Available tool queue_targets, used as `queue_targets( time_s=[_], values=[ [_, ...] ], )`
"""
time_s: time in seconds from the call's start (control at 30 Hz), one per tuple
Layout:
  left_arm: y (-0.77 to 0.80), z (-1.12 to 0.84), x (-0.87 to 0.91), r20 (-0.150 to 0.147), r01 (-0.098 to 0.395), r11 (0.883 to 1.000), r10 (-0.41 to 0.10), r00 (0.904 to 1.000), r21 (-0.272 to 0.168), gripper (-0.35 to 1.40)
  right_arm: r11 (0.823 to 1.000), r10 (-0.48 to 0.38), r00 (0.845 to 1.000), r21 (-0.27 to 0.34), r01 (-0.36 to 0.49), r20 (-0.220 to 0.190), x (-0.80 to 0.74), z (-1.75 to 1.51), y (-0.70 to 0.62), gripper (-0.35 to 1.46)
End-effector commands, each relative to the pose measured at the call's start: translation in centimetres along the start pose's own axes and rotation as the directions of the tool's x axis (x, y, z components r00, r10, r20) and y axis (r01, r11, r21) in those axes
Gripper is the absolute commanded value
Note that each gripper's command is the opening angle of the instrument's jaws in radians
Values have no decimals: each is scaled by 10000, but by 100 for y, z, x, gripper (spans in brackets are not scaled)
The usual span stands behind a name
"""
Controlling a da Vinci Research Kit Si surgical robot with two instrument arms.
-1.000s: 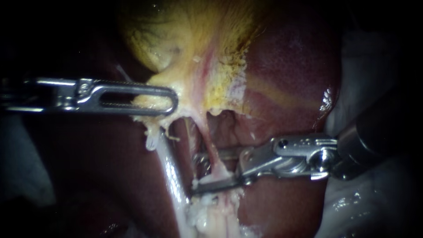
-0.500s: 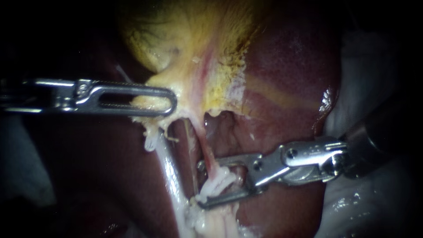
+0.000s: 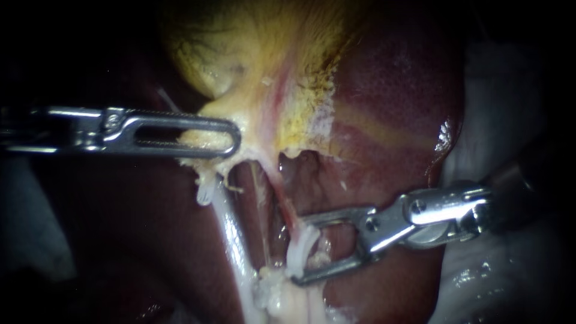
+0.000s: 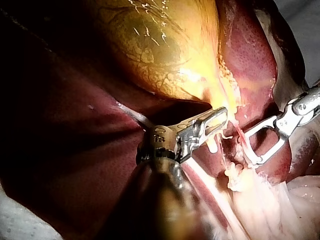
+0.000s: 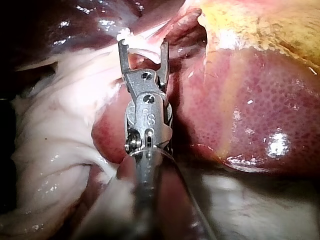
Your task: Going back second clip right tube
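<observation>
- Our left instrument [image 3: 234,138] reaches in from the left. Its long, windowed jaws are closed flat on the yellow lower edge of the gallbladder [image 3: 240,54], one jaw on each side of the tissue.
- Our right instrument [image 3: 298,251] enters from the right with its jaws parted in a wide V, gripping nothing.
- The right tube [image 3: 282,198], thin and reddish, runs down from the gallbladder's neck and passes into the gap between those parted jaws.
- A whitish bunch [image 3: 298,249] sits on the tube inside that gap, near the jaw tips. We cannot tell whether it is a clip or only pale tissue.
- The left tube [image 3: 231,228], paler and thicker, runs down beside the right one, clear of the right instrument's jaws.
- The dark red liver [image 3: 390,90] lies behind both tubes and under the right instrument's shaft.
</observation>
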Motion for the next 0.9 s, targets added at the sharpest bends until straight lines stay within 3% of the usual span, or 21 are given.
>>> queue_targets(
  time_s=[0.03, 0.6, 0.77, 0.9],
  values=[
    [0, 0, 0, 1, -1, 10000, 1, 10000, -3, -35, 9999, -53, 10000, -96, 53, 9, 1, -3, 2, 50],
    [1, 1, 1, 3, -9, 10000, 9, 10000, -6, -35, 9984, 41, 10000, -559, -40, 10, 4, -12, 16, 50],
    [1, 2, 1, 7, -7, 10000, 7, 10000, -12, -35, 9996, -19, 10000, -286, 19, 9, -3, 14, 13, 50],
    [1, 1, 1, 7, -7, 10000, 7, 10000, -12, -35, 9989, 442, 9990, 136, -442, -20, -11, 40, 4, 50]
  ],
)
